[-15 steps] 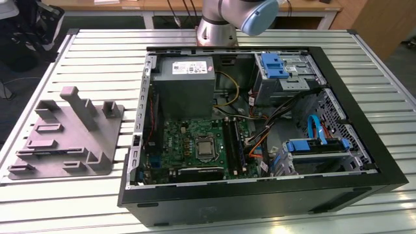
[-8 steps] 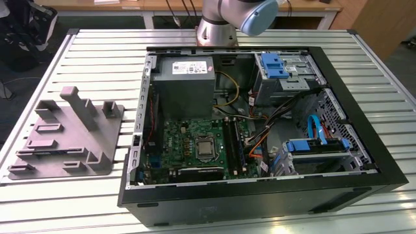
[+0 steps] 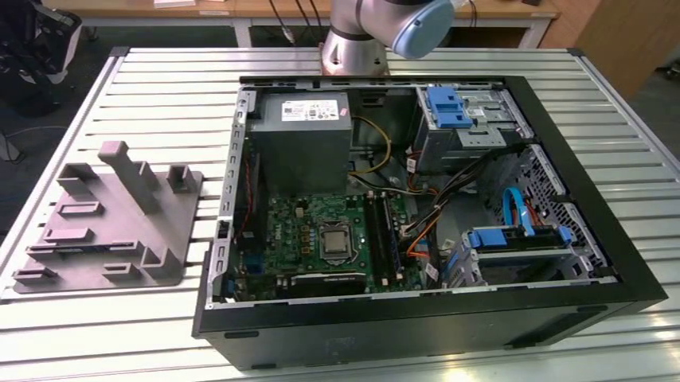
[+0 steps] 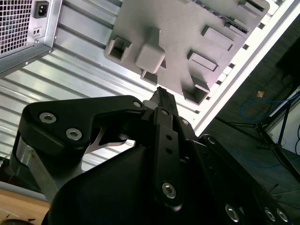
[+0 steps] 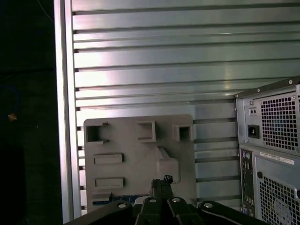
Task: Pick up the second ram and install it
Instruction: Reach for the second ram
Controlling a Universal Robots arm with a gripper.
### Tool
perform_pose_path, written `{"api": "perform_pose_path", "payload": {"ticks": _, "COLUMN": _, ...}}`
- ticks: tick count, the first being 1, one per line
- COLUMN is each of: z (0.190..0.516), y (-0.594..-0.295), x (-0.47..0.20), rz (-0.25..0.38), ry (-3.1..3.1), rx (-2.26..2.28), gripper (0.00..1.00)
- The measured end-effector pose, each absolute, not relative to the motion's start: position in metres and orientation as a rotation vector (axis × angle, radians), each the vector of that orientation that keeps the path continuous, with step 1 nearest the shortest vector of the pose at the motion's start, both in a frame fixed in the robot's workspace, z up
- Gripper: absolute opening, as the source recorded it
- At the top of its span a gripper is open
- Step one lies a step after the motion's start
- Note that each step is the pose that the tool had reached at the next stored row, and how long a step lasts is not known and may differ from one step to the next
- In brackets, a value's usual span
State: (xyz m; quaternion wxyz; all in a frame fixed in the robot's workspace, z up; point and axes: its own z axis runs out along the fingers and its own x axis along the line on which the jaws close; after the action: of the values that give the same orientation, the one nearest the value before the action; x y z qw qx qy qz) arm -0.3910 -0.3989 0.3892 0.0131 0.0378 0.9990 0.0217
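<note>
In both wrist views my gripper [image 4: 159, 92] [image 5: 162, 180] hangs high above the table, over the grey fixture tray [image 5: 140, 154] [image 4: 187, 33]. Its fingertips meet and nothing shows between them. A narrow dark strip with a bluish edge, which I take for the second ram [image 5: 115, 199] [image 4: 219, 15], lies in a slot along one edge of the tray. In the exterior view the tray [image 3: 117, 231] sits at the exterior view's left of the open computer case [image 3: 425, 215]. The green motherboard [image 3: 318, 239] with its memory slots [image 3: 380, 231] lies inside the case.
The arm's base [image 3: 361, 40] stands behind the case. Inside the case are a grey power supply [image 3: 302, 127], blue drive cages [image 3: 457, 111] and loose cables [image 3: 425, 207]. The slatted metal table [image 3: 138, 95] ends close beside the tray, with dark floor beyond.
</note>
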Motion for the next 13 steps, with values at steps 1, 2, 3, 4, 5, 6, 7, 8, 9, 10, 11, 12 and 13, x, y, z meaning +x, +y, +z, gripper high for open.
{"api": "perform_pose_path", "payload": {"ticks": 1, "z": 0.389, "y": -0.399, "x": -0.393, "rz": 0.068, "ry": 3.112, "rx": 0.118, "gripper": 0.10}}
{"api": "perform_pose_path", "payload": {"ticks": 2, "z": 0.389, "y": -0.399, "x": -0.394, "rz": 0.068, "ry": 3.112, "rx": 0.118, "gripper": 0.10}}
{"api": "perform_pose_path", "payload": {"ticks": 3, "z": 0.389, "y": -0.399, "x": -0.395, "rz": 0.068, "ry": 3.112, "rx": 0.118, "gripper": 0.10}}
{"api": "perform_pose_path", "payload": {"ticks": 4, "z": 0.389, "y": -0.399, "x": -0.397, "rz": 0.068, "ry": 3.112, "rx": 0.118, "gripper": 0.10}}
{"api": "perform_pose_path", "payload": {"ticks": 5, "z": 0.389, "y": -0.399, "x": -0.398, "rz": 0.068, "ry": 3.112, "rx": 0.118, "gripper": 0.10}}
{"api": "perform_pose_path", "payload": {"ticks": 6, "z": 0.389, "y": -0.399, "x": -0.400, "rz": 0.068, "ry": 3.113, "rx": 0.118, "gripper": 0.10}}
{"api": "perform_pose_path", "payload": {"ticks": 7, "z": 0.389, "y": -0.399, "x": -0.401, "rz": 0.068, "ry": 3.113, "rx": 0.118, "gripper": 0.10}}
{"api": "perform_pose_path", "payload": {"ticks": 8, "z": 0.388, "y": -0.399, "x": -0.402, "rz": 0.068, "ry": 3.112, "rx": 0.118, "gripper": 0.10}}
{"api": "perform_pose_path", "payload": {"ticks": 9, "z": 0.388, "y": -0.399, "x": -0.404, "rz": 0.068, "ry": 3.112, "rx": 0.118, "gripper": 0.10}}
{"api": "perform_pose_path", "payload": {"ticks": 10, "z": 0.388, "y": -0.399, "x": -0.405, "rz": 0.068, "ry": 3.112, "rx": 0.118, "gripper": 0.10}}
{"api": "perform_pose_path", "payload": {"ticks": 11, "z": 0.388, "y": -0.399, "x": -0.407, "rz": 0.068, "ry": 3.112, "rx": 0.118, "gripper": 0.10}}
{"api": "perform_pose_path", "payload": {"ticks": 12, "z": 0.388, "y": -0.399, "x": -0.408, "rz": 0.068, "ry": 3.112, "rx": 0.118, "gripper": 0.10}}
{"api": "perform_pose_path", "payload": {"ticks": 13, "z": 0.388, "y": -0.399, "x": -0.410, "rz": 0.068, "ry": 3.112, "rx": 0.118, "gripper": 0.10}}
